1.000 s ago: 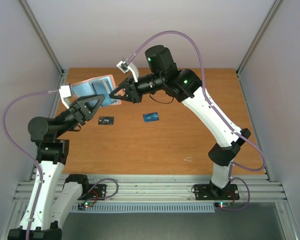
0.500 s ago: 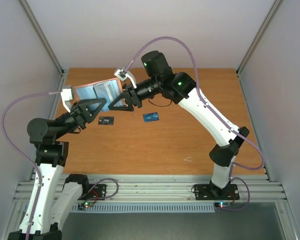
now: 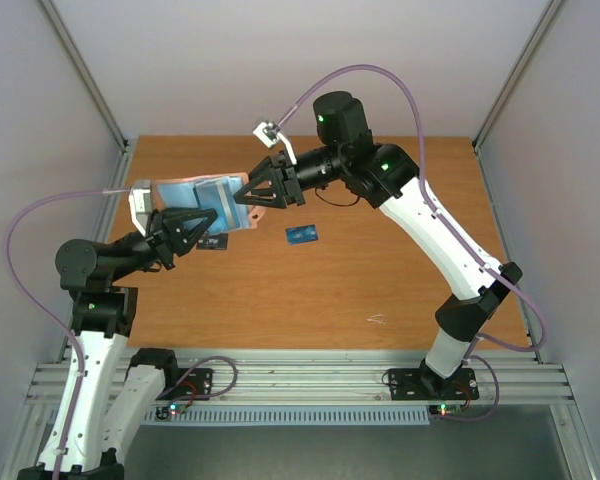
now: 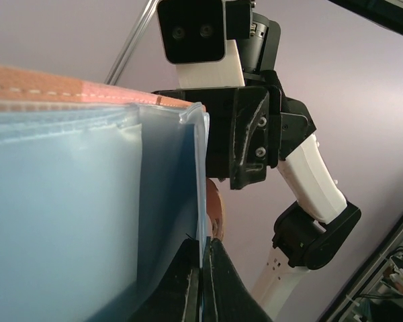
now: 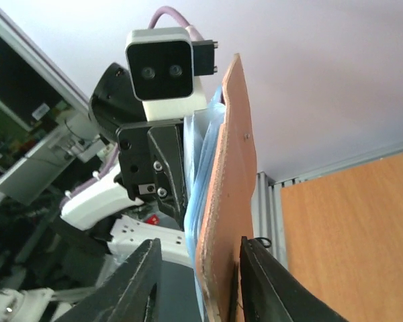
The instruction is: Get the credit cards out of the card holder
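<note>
and here's the card holder (image 3: 202, 196), up off the table (image 3: 380, 260) and hanging in the air between the two arms, over the far left part of the board. it's spread open, light blue inside facing up, taupe cover showing along the far edge.

left gripper (image 3: 200, 224) comes at it from the near left side. on the left wrist view its jaws are pressed together on the lower edge of a light blue panel (image 4: 87, 201), the thin plastic pinched right between the two fingers (image 4: 185, 285). that's a firm nip on the holder.

right gripper (image 3: 263, 190) meets it from the right. from its own camera the jaws stand apart and straddle the holder's edge: the taupe cover (image 5: 228, 168) runs up between the fingers (image 5: 140, 282), close against one of them, with a visible gap on the blue side. so it's around the holder, not clamped on it.

down on the table, a bright blue card (image 3: 301, 234) lies flat near the middle, well clear of both grippers. a dark card (image 3: 213, 241) lies just below the left gripper, partly hidden by it.
</note>
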Controlling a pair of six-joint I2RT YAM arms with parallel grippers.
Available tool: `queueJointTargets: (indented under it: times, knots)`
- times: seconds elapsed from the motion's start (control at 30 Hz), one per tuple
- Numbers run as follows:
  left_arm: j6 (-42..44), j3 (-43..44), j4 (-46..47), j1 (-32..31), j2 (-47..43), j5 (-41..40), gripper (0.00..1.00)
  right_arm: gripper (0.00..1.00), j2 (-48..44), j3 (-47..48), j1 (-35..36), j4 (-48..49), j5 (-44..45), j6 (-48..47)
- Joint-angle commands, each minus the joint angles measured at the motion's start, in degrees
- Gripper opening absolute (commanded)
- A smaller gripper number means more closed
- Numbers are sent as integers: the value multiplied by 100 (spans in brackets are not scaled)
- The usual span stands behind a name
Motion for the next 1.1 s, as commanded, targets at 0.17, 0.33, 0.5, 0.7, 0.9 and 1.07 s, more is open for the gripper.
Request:
queueJointTargets:
  times: [0.17,0.33,0.5,0.7,0.9,1.07]
  knots:
    - [196,-26,31,18,-62,28,0,4,-24,93,14,-96,160,4]
    - [108,-14,-29,50,-109,-64,21,1,-93,90,5,-162,-67,-223]
    - [-122,-66,156,150,-132,-224,18,1,-102,123,-47,-224,-184,-295]
    - [-204,-153,184,197,-179,-260,13,1,-107,152,-120,-300,-243,-303]
    - [-171,-138,182,197,-178,-224,0,1,-94,194,-122,-301,-268,-295]
    - [-107,-126,-70,197,-216,-332,0,1,-143,107,-389,-260,-356,-163]
